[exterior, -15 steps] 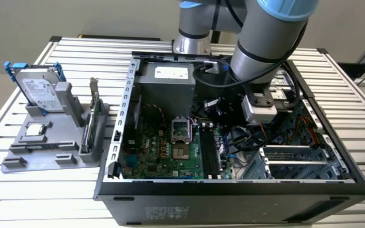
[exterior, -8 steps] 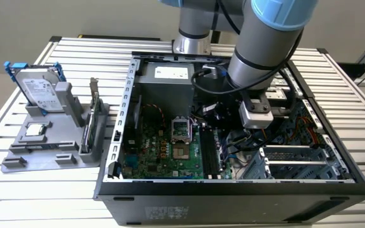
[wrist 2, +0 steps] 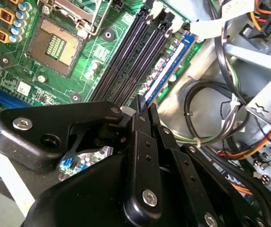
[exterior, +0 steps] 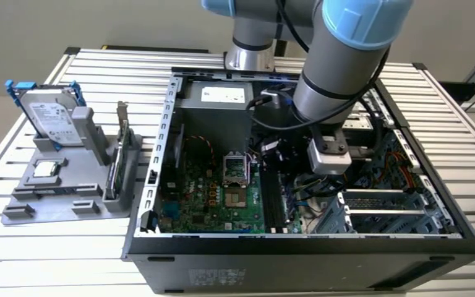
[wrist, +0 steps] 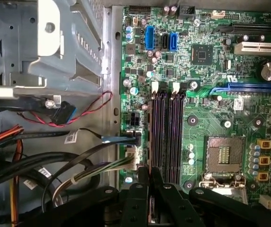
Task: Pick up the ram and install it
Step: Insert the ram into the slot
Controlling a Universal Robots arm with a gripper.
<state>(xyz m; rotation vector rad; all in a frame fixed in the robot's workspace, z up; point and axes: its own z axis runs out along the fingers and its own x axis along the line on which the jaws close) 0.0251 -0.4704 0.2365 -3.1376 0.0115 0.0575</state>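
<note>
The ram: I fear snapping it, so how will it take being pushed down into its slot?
Probably stiff edge-on: the ram is a thin flat board standing on edge beside the black slots. Sideways force would likely bend or crack it, being so thin. It is likely light, since the gripper holds it with slim jaws near its middle.

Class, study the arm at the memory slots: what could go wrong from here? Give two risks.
1. The gripper seems to hold the ram near its middle only, so it may seat tilted in its slot, with one end high.
2. The loose cables lie right beside that slot, so the fingers might snag them.
</note>
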